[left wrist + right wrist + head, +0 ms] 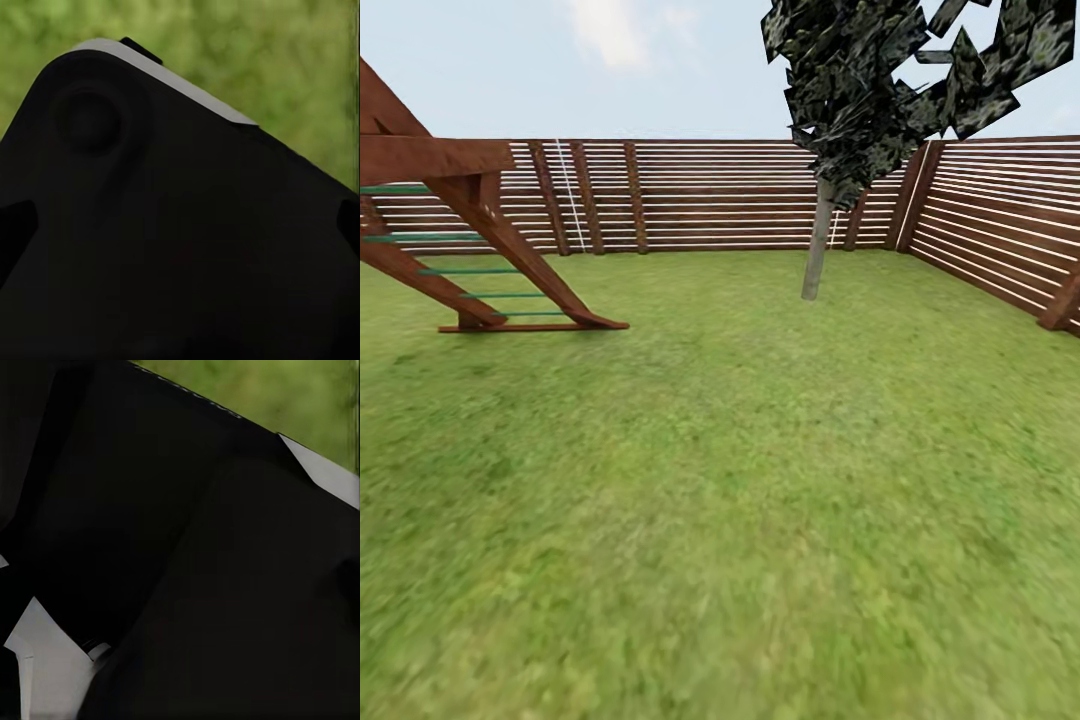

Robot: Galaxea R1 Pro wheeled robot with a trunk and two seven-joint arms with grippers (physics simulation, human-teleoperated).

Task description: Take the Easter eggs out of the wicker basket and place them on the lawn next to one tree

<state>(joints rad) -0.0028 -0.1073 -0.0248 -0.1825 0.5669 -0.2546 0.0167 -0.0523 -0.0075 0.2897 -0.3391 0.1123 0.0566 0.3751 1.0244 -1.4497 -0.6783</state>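
Open lawn (720,480) ahead, the pale-trunked tree (817,245) standing by the far fence (710,195), play tower (470,240) off left. Basket and eggs aren't showing; jaw state can't be told from either wrist view. Best to keep scanning for the basket, steering slowly.

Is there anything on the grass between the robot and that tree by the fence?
Nothing visible. Open lawn runs straight up to the tree near the fence. The wooden play tower stands well off to the left, clear of that path.
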